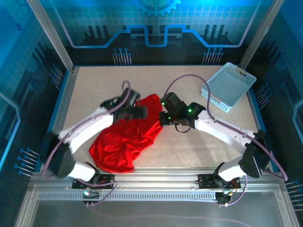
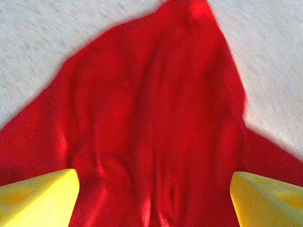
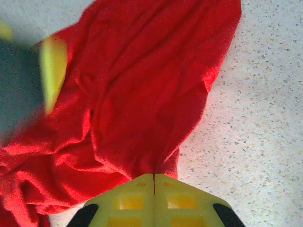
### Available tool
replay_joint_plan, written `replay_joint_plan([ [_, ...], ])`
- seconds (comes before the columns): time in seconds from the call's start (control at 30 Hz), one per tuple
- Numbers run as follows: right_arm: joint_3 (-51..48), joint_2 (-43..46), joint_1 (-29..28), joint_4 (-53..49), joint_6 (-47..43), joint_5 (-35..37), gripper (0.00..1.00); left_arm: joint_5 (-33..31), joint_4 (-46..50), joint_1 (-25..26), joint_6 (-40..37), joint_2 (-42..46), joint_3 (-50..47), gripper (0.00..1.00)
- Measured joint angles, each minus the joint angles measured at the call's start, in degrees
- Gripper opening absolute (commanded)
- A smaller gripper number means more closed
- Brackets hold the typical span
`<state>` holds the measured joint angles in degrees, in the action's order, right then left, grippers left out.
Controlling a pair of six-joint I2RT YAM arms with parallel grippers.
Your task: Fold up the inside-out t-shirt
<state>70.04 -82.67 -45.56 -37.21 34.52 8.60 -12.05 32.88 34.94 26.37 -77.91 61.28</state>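
Speckled table beneath red t-shirt

Light blue mesh basket askew at far right corner of speckled beige table.

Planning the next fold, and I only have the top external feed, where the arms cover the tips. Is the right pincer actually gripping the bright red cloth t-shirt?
Observer: It looks so. In the right wrist view the right pincer is shut, and the bright red cloth t-shirt gathers into a bunch right at its tips.
Operator: And the left one?
Observer: In the left wrist view the left pincer is open. Its yellow fingers stand wide apart over the cloth and grip nothing.
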Motion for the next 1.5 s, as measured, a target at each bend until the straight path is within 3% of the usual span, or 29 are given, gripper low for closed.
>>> replay_joint_plan([
  [0.07,0.8,0.6,0.2,0.0,1.6,-0.3,0.0,-0.8,-4.7,5.9,-0.9,9.4,-6.6,0.73],
  [0.17,2.4,0.7,0.6,0.1,3.1,-1.1,0.0,-2.6,-10.4,12.0,-1.0,15.7,-11.8,0.69],
  [0.37,5.2,0.7,1.0,0.2,4.8,-3.2,0.0,-3.1,-18.6,19.5,0.6,9.8,-17.7,0.43],
  [0.77,6.2,0.7,1.0,0.4,6.6,-4.7,0.0,-5.6,-27.7,18.5,7.9,-0.1,-18.1,0.27],
  [1.13,6.2,0.7,1.0,0.4,6.7,-5.0,0.0,-9.0,-27.7,15.1,11.3,-2.0,-17.6,0.27],
  [1.5,5.5,0.7,0.6,0.4,6.9,-4.3,0.0,-6.9,-30.1,13.3,12.6,-3.3,-17.6,0.0],
])
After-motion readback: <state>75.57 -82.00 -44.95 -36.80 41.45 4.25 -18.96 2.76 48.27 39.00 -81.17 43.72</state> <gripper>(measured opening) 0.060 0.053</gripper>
